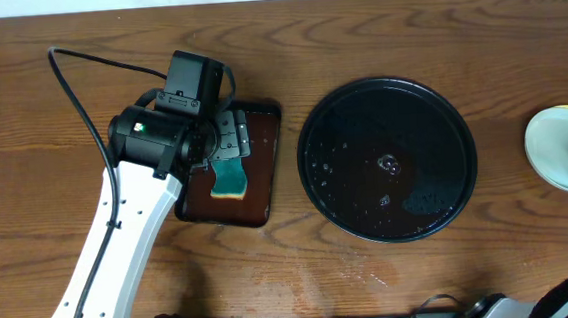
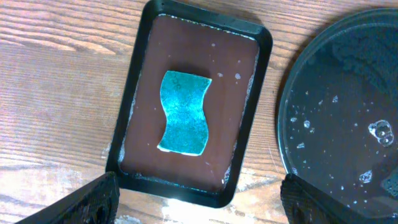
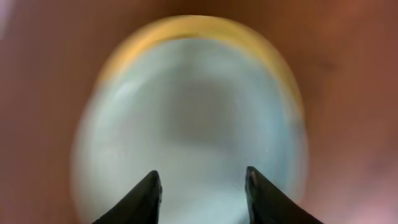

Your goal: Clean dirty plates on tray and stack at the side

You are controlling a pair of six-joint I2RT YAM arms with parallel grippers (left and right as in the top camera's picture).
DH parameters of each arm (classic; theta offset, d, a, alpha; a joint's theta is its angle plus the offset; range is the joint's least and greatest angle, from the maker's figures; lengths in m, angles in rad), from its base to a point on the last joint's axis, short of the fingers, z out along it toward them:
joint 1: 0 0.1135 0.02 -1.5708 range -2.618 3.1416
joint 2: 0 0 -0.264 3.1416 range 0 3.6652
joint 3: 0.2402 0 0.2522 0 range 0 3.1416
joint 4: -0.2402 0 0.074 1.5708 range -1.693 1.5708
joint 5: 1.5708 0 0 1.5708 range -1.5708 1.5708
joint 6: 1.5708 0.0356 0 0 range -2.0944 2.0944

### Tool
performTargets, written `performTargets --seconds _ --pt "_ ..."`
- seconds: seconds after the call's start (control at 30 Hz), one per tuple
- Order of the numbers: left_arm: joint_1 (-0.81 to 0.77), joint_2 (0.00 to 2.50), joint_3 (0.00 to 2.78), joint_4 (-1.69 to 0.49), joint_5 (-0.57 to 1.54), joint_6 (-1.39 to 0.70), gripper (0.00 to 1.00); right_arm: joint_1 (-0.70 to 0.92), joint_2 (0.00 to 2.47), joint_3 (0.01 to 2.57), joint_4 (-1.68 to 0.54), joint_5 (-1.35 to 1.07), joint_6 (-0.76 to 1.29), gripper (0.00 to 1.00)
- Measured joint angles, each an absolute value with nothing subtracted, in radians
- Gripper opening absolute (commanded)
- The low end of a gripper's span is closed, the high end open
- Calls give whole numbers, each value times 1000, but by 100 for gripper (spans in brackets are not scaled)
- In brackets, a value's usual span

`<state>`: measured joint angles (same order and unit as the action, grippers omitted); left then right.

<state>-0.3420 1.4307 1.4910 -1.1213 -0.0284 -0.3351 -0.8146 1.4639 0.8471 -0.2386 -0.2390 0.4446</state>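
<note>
Overhead shows glossy black tray (image 1: 362,133), round, beaded with droplets, with plates (image 1: 559,145) stacked well to its right. Right wrist, blurred, gives the stack's mint top over a yellow rim, directly beneath right gripper (image 3: 202,180), fingers parted, gripping nothing. Left gripper (image 2: 199,198) hangs wide open above wavy teal sponge (image 2: 183,112) in brown tray (image 2: 236,93).

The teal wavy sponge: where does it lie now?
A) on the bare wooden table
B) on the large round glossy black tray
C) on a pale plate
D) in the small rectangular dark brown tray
D: the teal wavy sponge lies flat inside the small rectangular dark brown tray, apart from the large round glossy black tray beside it.
</note>
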Motion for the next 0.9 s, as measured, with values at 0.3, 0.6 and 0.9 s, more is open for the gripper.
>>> performTargets --seconds 0.3,0.6,0.9 --pt "-342 1431 1491 -1121 -29 -335 84 -365 1019 902 -300 -488 338 53" --pt "-342 1431 1491 -1121 -28 -335 84 108 875 902 -432 -539 226 99" --pt "-342 1431 1491 -1121 -29 -335 84 262 875 902 -533 -522 204 99"
